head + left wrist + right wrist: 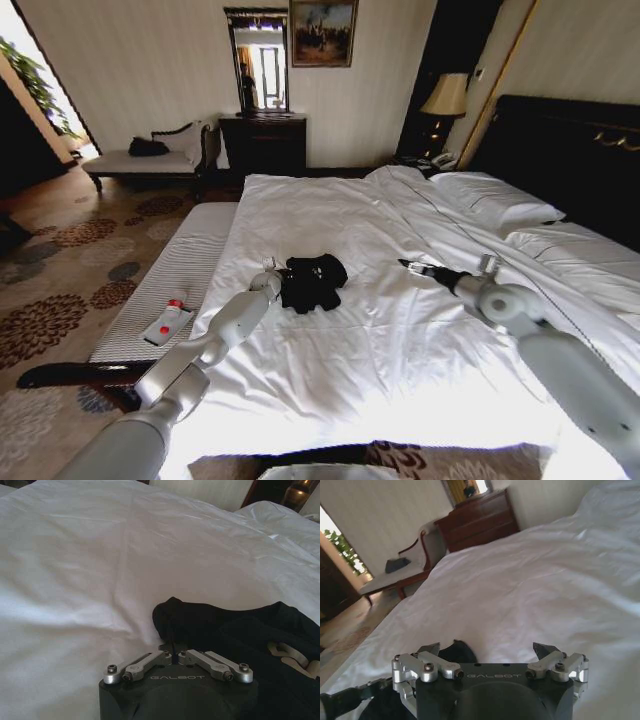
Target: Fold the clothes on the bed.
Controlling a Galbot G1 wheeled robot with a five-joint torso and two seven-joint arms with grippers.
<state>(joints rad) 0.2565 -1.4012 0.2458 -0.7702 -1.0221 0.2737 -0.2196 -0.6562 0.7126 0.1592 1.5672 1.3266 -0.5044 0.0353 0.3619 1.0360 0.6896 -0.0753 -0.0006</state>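
The clothes are one black T-shirt, bunched in a small heap on the white bed, a little left of its middle. My left gripper is at the heap's left edge. In the left wrist view its jaws are drawn together, and the left gripper is shut on the rim of the clothes, with some pale print showing farther right on the cloth. My right gripper hovers over bare sheet to the right of the heap, apart from it. In the right wrist view the right gripper is open with nothing between its fingers.
A grey-striped bench runs along the bed's left side with a small red-capped item on it. Pillows and a dark headboard are at the right. A chaise, dresser and lamp line the far wall.
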